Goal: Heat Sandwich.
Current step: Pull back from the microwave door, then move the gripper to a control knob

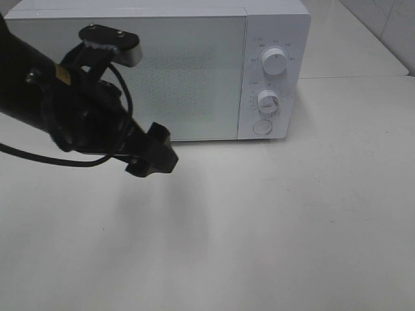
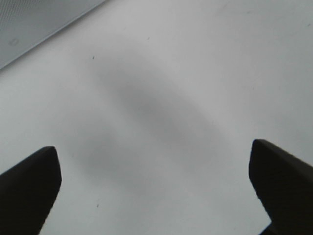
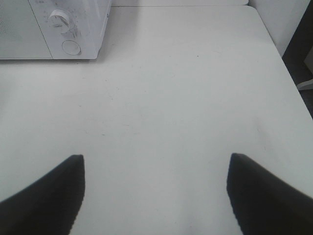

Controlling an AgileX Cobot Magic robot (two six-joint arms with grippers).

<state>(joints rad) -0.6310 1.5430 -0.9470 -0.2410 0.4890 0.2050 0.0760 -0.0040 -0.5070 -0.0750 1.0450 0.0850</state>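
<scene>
Left pincer (image 2: 152,147): jaws spread wide, nothing between them, only bare worktop (image 2: 205,58) and a soft grey shadow below. It holds nothing. From the high camera the left pincer (image 1: 152,154) hangs just in front of the microwave (image 1: 194,78), near the lower edge of its door, above the worktop and not touching it. The black left arm (image 1: 58,110) runs back across the door's far side from the control panel, with a black cable (image 1: 65,161) looping under it.

Right pincer (image 3: 155,156): jaws also well apart, empty, bare worktop between the two dark fingers (image 3: 49,196). It sits well away from the microwave, out in front of it on the control-panel side (the high camera does not catch it at all).

Microwave: white, door shut, frosted pale front. Control panel carries an upper dial (image 1: 274,61), a lower dial (image 1: 268,100) and a round button (image 1: 262,127) beneath them. The right wrist view picks up that same panel corner, with the lower dial (image 3: 61,18) and the button (image 3: 72,46).

Worktop (image 1: 272,227): white, matte, a few faint specks in front of the microwave.

Sandwich: shows in no view; with the microwave door shut and frosted, its place cannot be told.
</scene>
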